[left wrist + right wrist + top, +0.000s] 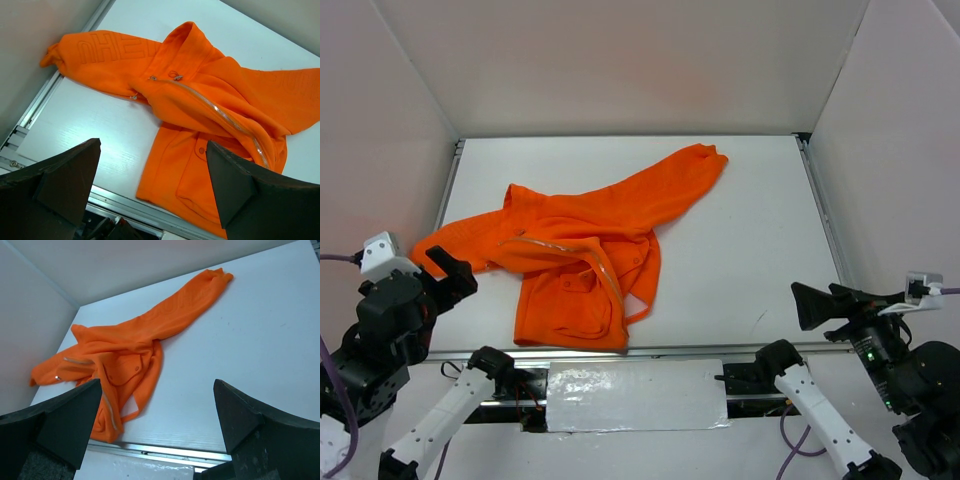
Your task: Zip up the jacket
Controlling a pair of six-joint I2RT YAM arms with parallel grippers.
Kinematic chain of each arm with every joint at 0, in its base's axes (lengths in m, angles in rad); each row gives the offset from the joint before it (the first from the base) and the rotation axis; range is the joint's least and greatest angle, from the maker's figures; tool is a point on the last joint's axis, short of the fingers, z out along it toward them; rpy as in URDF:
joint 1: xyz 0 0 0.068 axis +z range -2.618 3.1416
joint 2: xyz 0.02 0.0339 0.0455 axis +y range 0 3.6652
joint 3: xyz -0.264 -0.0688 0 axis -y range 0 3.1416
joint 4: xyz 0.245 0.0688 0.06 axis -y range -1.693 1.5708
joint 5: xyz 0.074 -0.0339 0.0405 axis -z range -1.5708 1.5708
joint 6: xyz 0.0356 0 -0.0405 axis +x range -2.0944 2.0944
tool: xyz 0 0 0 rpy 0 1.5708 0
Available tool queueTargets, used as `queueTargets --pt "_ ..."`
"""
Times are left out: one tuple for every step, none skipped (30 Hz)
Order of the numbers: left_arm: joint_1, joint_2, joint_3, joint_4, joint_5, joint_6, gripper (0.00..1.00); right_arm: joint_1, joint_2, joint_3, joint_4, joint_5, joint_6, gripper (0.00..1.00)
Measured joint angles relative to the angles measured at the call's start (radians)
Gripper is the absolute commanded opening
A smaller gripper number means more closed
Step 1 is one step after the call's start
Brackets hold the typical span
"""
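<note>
The orange jacket (pixel 582 240) lies crumpled on the left half of the white table (pixel 740 230), one sleeve stretched toward the back centre and another toward the left wall. Its silvery zipper (pixel 605 270) runs along a folded front edge, with a flapped pocket and snap below it. In the left wrist view the jacket (pixel 200 95) and zipper (pixel 220 112) lie ahead of my open left gripper (pixel 152 145), which hovers near the table's front left corner (pixel 445 278). My right gripper (pixel 817 305) stands open at the front right, far from the jacket (pixel 125 352), nothing between its fingers (pixel 157 382).
White walls enclose the table on the left, back and right. A metal rail (pixel 700 352) runs along the front edge, with a taped white strip (pixel 635 395) between the arm bases. Bare table surface (pixel 240 355) lies to the jacket's right.
</note>
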Motion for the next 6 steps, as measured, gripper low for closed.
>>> queueTargets --pt "0.0 -0.005 0.003 -0.009 -0.001 0.001 0.99 0.0 -0.006 0.004 -0.01 0.006 -0.003 1.0" --pt "0.0 -0.01 0.007 -0.016 -0.003 0.001 0.99 0.0 -0.008 0.006 -0.013 0.01 -0.004 1.0" --pt "0.0 -0.012 0.01 -0.021 -0.004 0.001 0.99 0.0 -0.008 0.008 -0.015 0.013 -0.004 1.0" --pt "0.0 -0.014 0.011 -0.023 -0.006 0.001 0.99 0.0 -0.008 0.008 -0.015 0.014 -0.005 1.0" --pt "0.0 -0.014 0.011 -0.026 -0.006 0.001 0.99 0.0 -0.008 0.008 -0.018 0.014 -0.006 1.0" --pt "0.0 -0.014 0.011 -0.027 -0.006 0.001 0.99 0.0 -0.008 0.008 -0.021 0.015 -0.006 1.0"
